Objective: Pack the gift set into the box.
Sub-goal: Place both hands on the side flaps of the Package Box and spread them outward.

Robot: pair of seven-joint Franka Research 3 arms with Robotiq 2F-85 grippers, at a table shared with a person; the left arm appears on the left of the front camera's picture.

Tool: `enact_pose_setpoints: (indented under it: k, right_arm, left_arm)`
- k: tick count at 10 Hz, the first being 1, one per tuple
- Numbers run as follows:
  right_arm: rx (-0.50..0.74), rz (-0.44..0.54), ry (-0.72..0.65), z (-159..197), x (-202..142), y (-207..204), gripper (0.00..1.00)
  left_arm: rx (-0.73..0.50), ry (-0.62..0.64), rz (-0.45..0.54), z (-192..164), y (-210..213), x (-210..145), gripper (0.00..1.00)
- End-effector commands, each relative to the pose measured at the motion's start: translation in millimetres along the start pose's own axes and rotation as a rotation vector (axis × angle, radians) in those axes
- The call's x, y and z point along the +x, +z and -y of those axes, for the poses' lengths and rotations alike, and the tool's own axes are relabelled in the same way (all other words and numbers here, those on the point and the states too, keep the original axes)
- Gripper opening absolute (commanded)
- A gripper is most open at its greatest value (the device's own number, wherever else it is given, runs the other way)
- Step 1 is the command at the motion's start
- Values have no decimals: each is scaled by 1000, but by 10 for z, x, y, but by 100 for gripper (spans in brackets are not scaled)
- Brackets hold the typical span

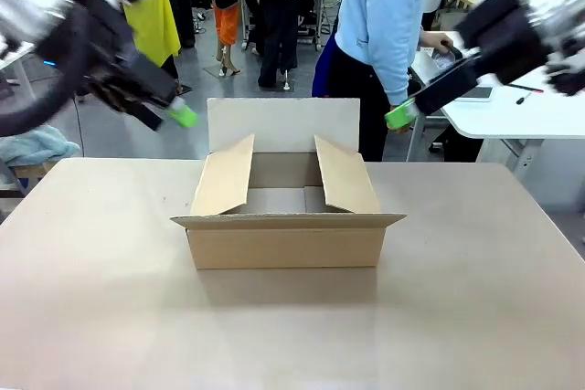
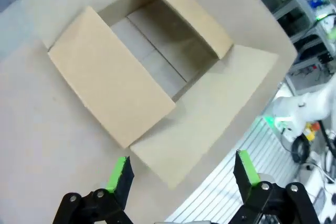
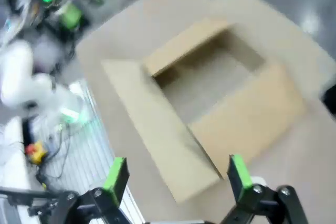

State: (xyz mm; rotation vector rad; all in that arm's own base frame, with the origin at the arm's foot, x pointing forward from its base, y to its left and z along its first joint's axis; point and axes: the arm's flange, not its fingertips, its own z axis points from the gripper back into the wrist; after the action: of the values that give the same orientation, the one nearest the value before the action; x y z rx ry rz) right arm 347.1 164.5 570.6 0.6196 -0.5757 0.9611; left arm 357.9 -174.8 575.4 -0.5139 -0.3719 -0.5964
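Observation:
The box is a brown cardboard carton standing open in the middle of the table, all four flaps spread and its inside bare. From above, the left wrist view shows the box, and so does the right wrist view. My left gripper hangs in the air above and left of the box, open, nothing between its fingers. High up to the right of the box, my right gripper is open and holds nothing too; its fingers stand wide apart. The gift set is out of view.
A person in a light blue top stands at the far side of the table behind the box. The tan tabletop lies bare around the box. A white side table stands at the back right.

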Motion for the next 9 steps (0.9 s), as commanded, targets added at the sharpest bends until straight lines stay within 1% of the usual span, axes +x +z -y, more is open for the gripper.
enact_pose_setpoints:
  k: [1, 2, 3, 4, 5, 6, 7, 8, 9]
  right_arm:
    - [298, 151, 251, 563, -47, -229, 100]
    - [272, 214, 298, 783, -181, -281, 100]
    - [228, 203, 397, 933, -274, -458, 100]
    - [237, 220, 404, 1024, -297, -709, 100]
    - [254, 281, 380, 1124, -306, -837, 100]
    - [184, 266, 329, 1263, -348, -931, 100]
    - [143, 256, 261, 1385, -419, -1017, 100]
    - [206, 256, 363, 1187, -479, -816, 100]
    - [206, 256, 363, 1187, -479, -816, 100]
  left_arm:
    - [109, 143, -135, -36, -364, 510, 100]
    - [158, 211, -147, -103, -482, 648, 100]
    - [222, 275, -154, -85, -673, 784, 100]
    - [261, 274, -194, 12, -929, 935, 100]
    - [320, 298, -220, 66, -1121, 1042, 100]
    - [331, 291, -254, 98, -1269, 1111, 100]
    - [319, 346, -386, 80, -1327, 1155, 100]
    - [304, 287, -204, -12, -1227, 961, 100]
    - [304, 287, -204, -12, -1227, 961, 100]
